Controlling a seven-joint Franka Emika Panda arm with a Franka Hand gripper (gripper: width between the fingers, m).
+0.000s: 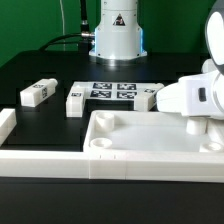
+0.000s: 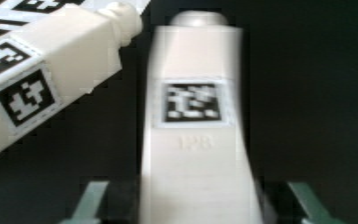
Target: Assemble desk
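The white tray-like desk top [image 1: 150, 140], with a raised rim and round corner sockets, lies at the front of the table. Three short white tagged legs lie behind it: one at the exterior view's left [image 1: 37, 93], one beside it [image 1: 76, 99], and one [image 1: 148, 97] right by my gripper [image 1: 172, 100]. In the wrist view a fourth leg [image 2: 197, 110] lies lengthwise between my fingers [image 2: 98, 200]. My gripper [image 2: 197, 208] is open, with a dark gap on each side of the leg. In the exterior view the gripper body hides the fingertips.
The marker board [image 1: 112, 91] lies just beside the third leg and shows in the wrist view [image 2: 43, 60]. A low white border rail [image 1: 10, 125] runs along the exterior view's left and front. The robot base [image 1: 118, 35] stands at the back.
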